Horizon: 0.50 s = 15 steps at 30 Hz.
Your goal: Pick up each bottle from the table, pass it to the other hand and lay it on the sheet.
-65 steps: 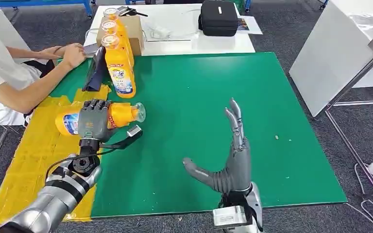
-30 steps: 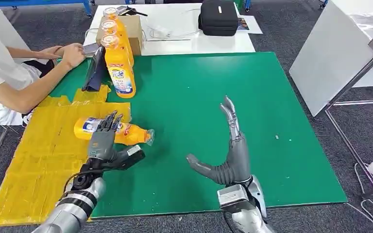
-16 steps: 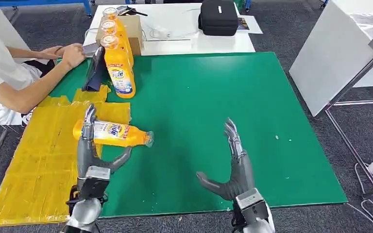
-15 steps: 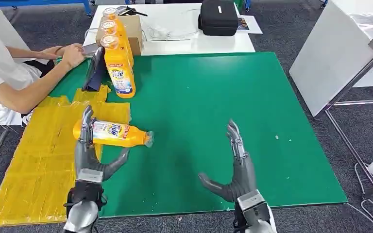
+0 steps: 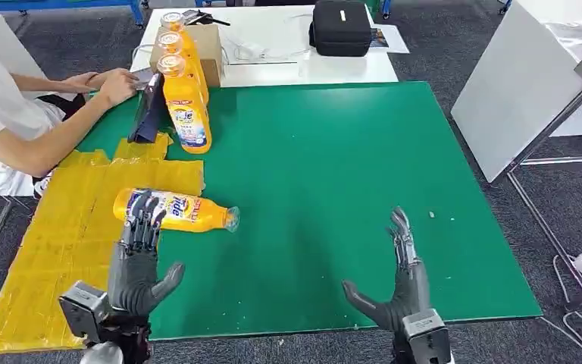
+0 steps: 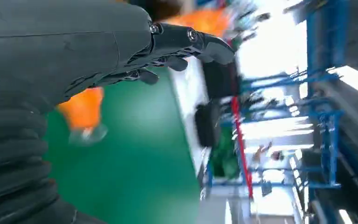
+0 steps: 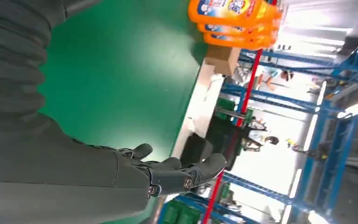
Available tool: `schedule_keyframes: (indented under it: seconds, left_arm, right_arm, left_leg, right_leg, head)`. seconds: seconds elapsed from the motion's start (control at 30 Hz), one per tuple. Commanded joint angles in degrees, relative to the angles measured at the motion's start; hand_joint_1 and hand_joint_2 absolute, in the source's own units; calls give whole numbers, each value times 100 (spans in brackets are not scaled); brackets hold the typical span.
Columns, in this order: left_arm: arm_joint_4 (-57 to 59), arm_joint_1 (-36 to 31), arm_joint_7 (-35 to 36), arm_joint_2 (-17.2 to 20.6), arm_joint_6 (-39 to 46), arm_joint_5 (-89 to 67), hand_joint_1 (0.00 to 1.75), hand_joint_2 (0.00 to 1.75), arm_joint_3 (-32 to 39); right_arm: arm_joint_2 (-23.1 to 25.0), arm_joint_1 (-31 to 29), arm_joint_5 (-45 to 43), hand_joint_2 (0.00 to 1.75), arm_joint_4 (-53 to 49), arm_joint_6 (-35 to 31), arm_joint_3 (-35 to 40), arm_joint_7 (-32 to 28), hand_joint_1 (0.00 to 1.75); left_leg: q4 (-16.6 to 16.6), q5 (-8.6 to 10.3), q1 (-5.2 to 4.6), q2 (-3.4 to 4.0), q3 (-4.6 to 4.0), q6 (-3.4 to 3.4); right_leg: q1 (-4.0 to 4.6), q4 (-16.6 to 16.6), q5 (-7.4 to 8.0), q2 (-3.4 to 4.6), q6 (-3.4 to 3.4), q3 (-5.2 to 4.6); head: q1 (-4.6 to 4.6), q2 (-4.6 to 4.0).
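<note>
Bottle (image 5: pixel 176 210) of orange liquid lies on its side at the edge of the yellow sheet (image 5: pixel 53 243), its cap end over the green tabletop (image 5: pixel 326 167). From the head view, the left hand (image 5: pixel 138 262) sits just near the bottle's base with fingers (image 5: pixel 142 220) spread and holding nothing; the right hand (image 5: pixel 403 284) stands well apart from the bottle, also spread and empty. Three upright bottles (image 5: pixel 183 102) stand beyond the sheet, beside a person's arm (image 5: pixel 61 136). The left wrist view, blurred, shows that hand's extended fingers (image 6: pixel 191 42) near the bottle (image 6: pixel 81 109). The right wrist view shows loosely spread fingers (image 7: pixel 177 172) above the tabletop (image 7: pixel 121 74).
</note>
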Motion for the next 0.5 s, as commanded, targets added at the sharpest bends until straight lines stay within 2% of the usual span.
schedule_keyframes:
  seconds: [0.03, 0.23, 0.5]
  left_arm:
    - [898, -86, 286, 170, -472, 179, 0, 175, 190]
    - [783, 53, 313, 218, -642, 159, 0, 175, 136]
    - [1129, -236, 484, 231, -552, -283, 0, 175, -40]
  right_arm:
    - [175, -59, -121, 175, 191, 46, -421, 49, 0]
    - [264, -17, -195, 175, 271, 26, -543, 39, 0]
    - [364, -296, -114, 175, 668, 41, -483, 106, 0]
  left_leg:
    - [-9, -5, 1, -2, 25, -4]
    - [-8, -11, 4, 1, 32, -6]
    - [-8, -16, 8, -3, 50, -8]
  right_leg:
    - [-1, -6, -6, 12, -10, 23]
    - [2, -6, -10, 17, -12, 30]
    - [5, -8, -15, 22, -19, 49]
  head:
    - [-2, 0]
    - [0, 0]
    - [-2, 0]
